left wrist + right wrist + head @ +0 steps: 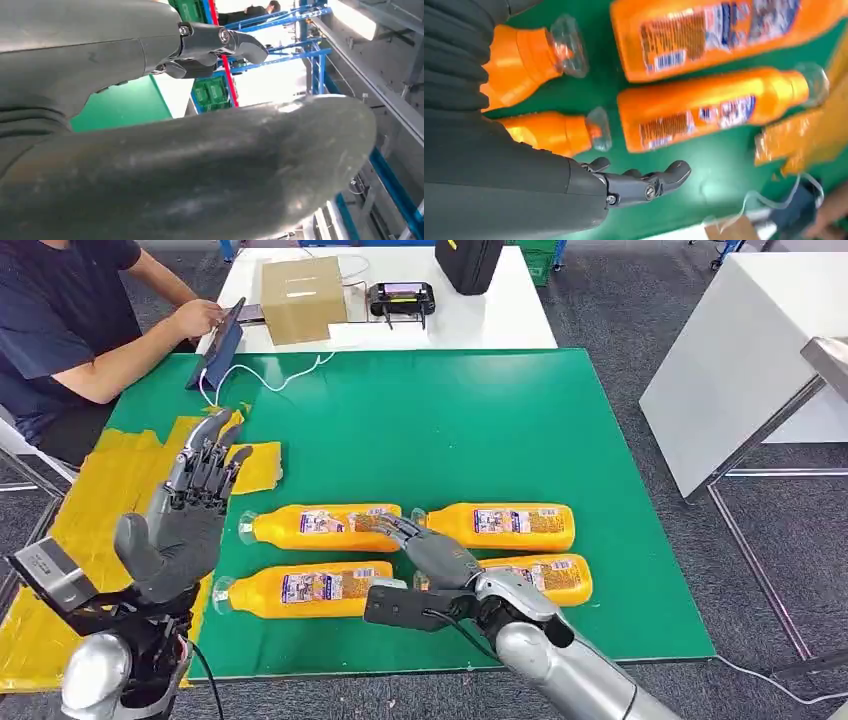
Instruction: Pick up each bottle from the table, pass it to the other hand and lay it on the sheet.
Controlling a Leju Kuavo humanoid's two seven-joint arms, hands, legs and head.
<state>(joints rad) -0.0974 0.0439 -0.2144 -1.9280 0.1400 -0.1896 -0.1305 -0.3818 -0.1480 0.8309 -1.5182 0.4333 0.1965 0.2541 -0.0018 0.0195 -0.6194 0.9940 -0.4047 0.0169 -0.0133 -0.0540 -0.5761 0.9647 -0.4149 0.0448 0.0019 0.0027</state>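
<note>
I counted four orange bottles on the green table [600, 420], lying in a two-by-two block: far-left bottle [320, 526], far-right bottle [505, 525], near-left bottle [300, 590], near-right bottle [555, 578]. All lay flat, long axes running left-right, clear caps pointing left. One yellow sheet [110, 500] covered the table's left edge, no bottle on it. Left hand [185, 525] was raised over the sheet, palm up, fingers spread, holding nothing. Right hand [430, 550] hovered over the middle of the block, fingers extended, nothing gripped; it hid part of the near-right bottle. Beyond: one person [60, 320] seated at a tablet [222, 345], one cardboard box [302, 298], one white cable [280, 380].
</note>
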